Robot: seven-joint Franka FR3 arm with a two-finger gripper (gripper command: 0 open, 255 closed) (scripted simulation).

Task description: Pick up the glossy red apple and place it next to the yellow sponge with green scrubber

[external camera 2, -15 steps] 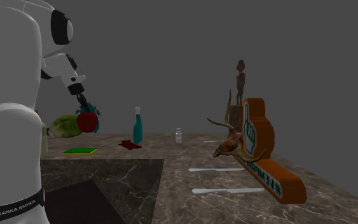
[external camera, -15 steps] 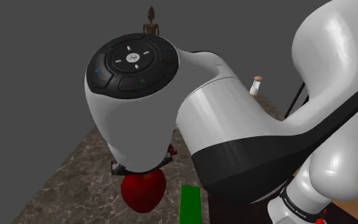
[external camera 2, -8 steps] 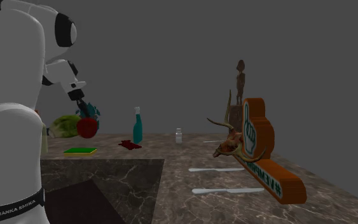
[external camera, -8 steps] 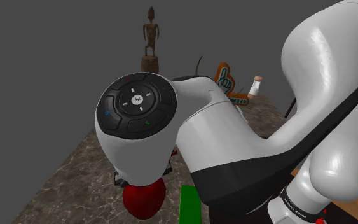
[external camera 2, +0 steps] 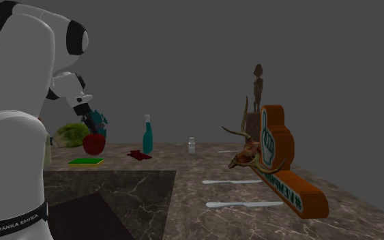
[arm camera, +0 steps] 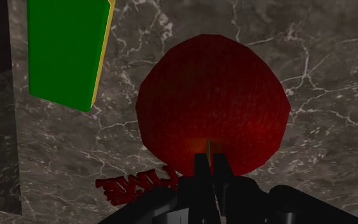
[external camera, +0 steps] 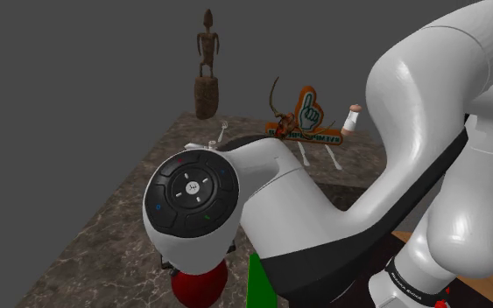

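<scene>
A dark red apple (external camera 2: 94, 143) hangs just above the marble counter (external camera 2: 183, 170), right beside the flat sponge (external camera 2: 86, 161) with its green face up. My gripper (external camera 2: 92, 134) comes down onto the apple from above and is shut on it. In the wrist view the black fingertips (arm camera: 201, 167) sit close together against the apple (arm camera: 212, 105), with the green and yellow sponge (arm camera: 66, 48) lying a short gap away. From the shoulder view the arm covers most of the hand; the apple (external camera: 199, 287) peeks out below it, next to the sponge (external camera: 260, 282).
A teal bottle (external camera 2: 147, 134), a small white bottle (external camera 2: 192, 145), a dark red scrap (external camera 2: 139, 155) and a green leafy lump (external camera 2: 71, 134) stand around the sponge. Further along are an antlered skull (external camera 2: 248, 153), an orange hand sign (external camera 2: 279, 160) and a wooden figure (external camera 2: 257, 88).
The arm has lowered the held apple from well above the counter to just over it, close beside the sponge. The fingers have stayed shut on it.
</scene>
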